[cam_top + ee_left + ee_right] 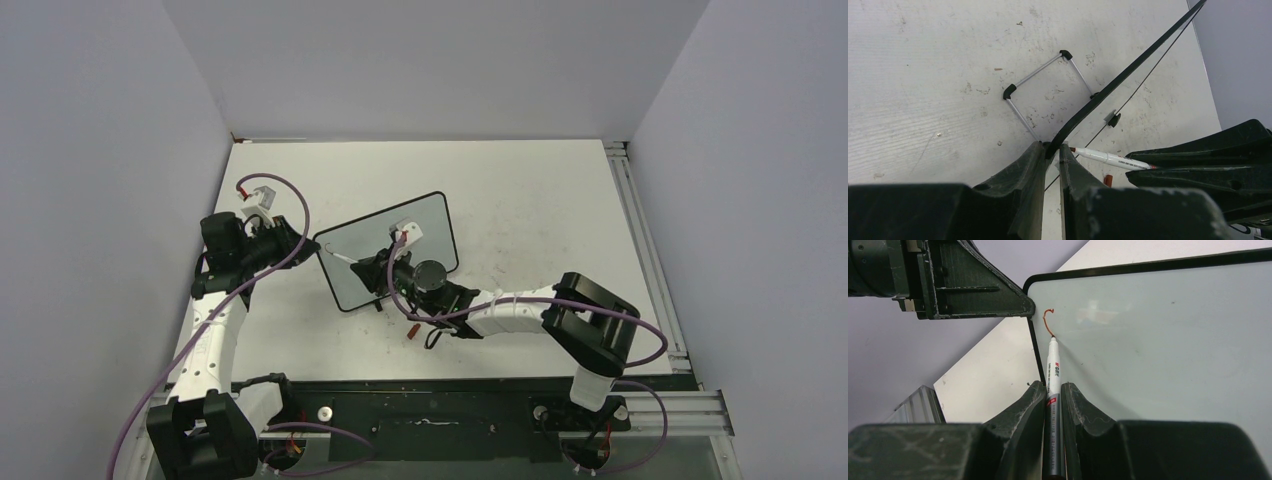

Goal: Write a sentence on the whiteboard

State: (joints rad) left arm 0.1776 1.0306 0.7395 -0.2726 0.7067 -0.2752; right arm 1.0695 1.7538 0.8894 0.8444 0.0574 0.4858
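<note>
- The small black-framed whiteboard with a pale glossy face (338, 282) stands tilted, left of centre on the white desk (540, 200).
- Of the red handwritten sentence (1047, 320) you have only one hooked stroke, at the board corner beside your left jaws.
- Your right jaws are clenched on the slim white marker pen (1052, 375), its tip touching the stroke's end.
- Your left jaws pinch the board's left frame edge.
</note>
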